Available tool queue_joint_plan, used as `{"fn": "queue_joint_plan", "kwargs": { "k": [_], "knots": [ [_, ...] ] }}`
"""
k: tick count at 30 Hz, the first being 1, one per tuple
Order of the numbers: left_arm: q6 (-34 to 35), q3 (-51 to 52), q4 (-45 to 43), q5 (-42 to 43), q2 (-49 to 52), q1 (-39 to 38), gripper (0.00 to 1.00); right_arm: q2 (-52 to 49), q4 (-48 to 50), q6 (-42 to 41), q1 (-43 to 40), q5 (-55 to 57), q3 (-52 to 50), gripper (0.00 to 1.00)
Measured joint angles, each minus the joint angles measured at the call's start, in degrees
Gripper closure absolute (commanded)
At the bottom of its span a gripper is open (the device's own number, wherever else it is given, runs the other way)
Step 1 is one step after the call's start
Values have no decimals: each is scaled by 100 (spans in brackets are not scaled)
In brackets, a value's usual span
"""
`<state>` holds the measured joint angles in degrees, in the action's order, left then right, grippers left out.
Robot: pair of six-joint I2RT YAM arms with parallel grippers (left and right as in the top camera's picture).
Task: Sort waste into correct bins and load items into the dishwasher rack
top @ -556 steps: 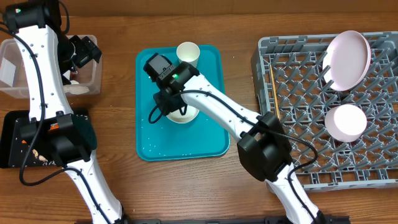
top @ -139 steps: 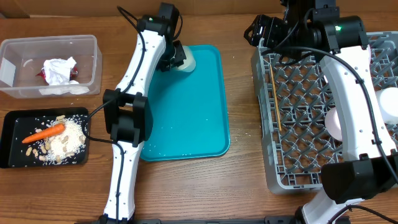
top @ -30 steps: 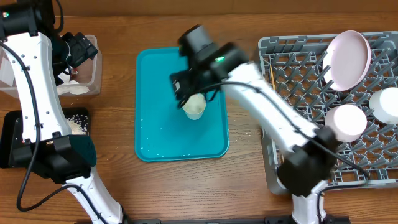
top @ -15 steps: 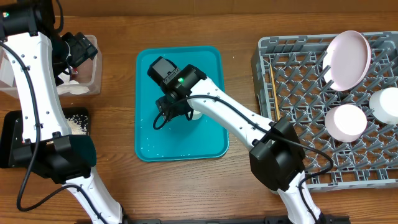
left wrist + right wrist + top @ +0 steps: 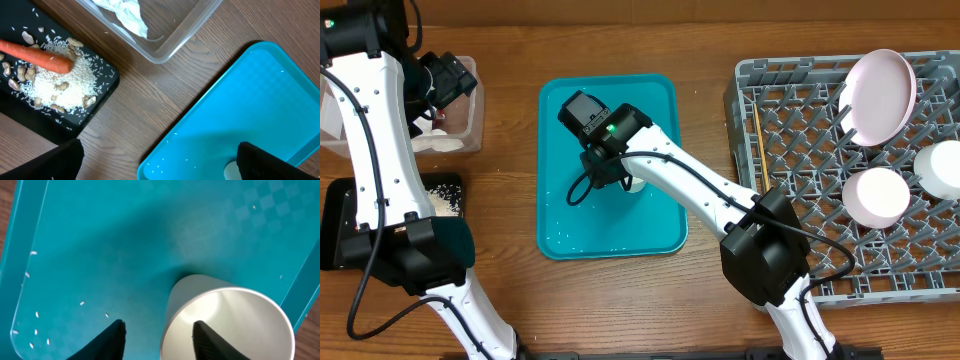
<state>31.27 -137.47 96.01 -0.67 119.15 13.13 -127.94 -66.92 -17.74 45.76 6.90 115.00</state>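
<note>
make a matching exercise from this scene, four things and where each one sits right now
Things
1. carrot
2. crumpled napkin
3. cup
4. round plate

Places
A. clear tub
B. grey rack
C. black tray
D. teal tray

Pairs: 1-C, 2-A, 3-D, 4-B
</note>
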Motion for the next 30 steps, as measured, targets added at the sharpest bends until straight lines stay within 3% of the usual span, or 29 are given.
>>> {"fn": "queue_joint_plan", "kwargs": {
  "k": [13,22,25,30],
  "knots": [
    [0,0,0,0,0,0,0,0,157,-55,-2,85,-299,59],
    [13,0,0,0,0,0,0,0,-96,-153,0,92,-260,69],
    [13,0,0,0,0,0,0,0,-151,-153,-2,98,-249,78],
    [13,0,0,0,0,0,0,0,-175,-192,-13,101,-249,77]
  ]
}}
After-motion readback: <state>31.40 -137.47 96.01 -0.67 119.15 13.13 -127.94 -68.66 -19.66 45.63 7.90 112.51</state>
